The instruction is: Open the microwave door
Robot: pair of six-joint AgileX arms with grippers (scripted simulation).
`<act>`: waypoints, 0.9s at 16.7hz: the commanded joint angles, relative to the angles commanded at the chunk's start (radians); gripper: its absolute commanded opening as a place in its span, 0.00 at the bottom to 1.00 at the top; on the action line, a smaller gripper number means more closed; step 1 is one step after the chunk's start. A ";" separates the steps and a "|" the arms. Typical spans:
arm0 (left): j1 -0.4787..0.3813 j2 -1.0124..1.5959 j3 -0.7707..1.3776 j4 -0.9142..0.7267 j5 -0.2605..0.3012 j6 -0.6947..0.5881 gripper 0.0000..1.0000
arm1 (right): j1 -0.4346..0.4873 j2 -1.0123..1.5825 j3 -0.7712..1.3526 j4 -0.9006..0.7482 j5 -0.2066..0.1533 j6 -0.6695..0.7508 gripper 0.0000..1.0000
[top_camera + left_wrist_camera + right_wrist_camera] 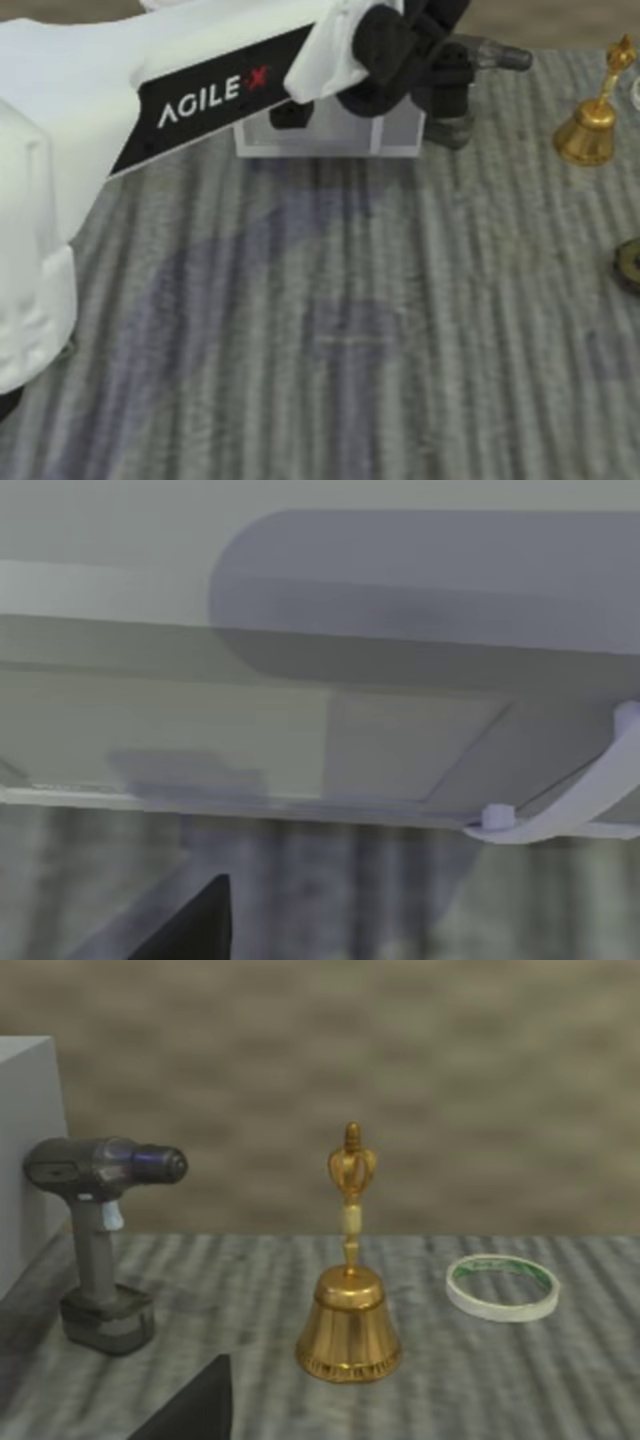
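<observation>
Microwave door (pixel 300 730) fills the left wrist view, right in front of the left pincer (pixel 400 60), which reaches over the microwave (pixel 330 135); whether its fingers are spread I cannot tell. The door looks rigid, hinged and smooth, so the curved pale handle (pixel 585 795) is the likely hold. Beyond sit the drill (pixel 100 1240) and bell (pixel 348 1300); the right pincer's state is unclear.

drill (pixel 98 1245) upright beside microwave (pixel 25 1155) wall | gold bell (pixel 349 1305) standing centre | tape ring (pixel 502 1287) flat at bell's 3 o'clock | 1 dark fingertip (pixel 195 1408) low in view
</observation>
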 joint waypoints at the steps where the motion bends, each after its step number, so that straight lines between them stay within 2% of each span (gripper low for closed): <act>1: -0.009 0.024 0.022 -0.011 -0.005 -0.006 1.00 | 0.000 0.000 0.000 0.000 0.000 0.000 1.00; 9: -0.006 0.057 0.048 -0.006 -0.004 -0.002 1.00 | 0.000 0.000 0.000 0.000 0.000 0.000 1.00; 15: 0.051 0.243 0.150 0.096 0.030 0.051 1.00 | 0.000 0.000 0.000 0.000 0.000 0.000 1.00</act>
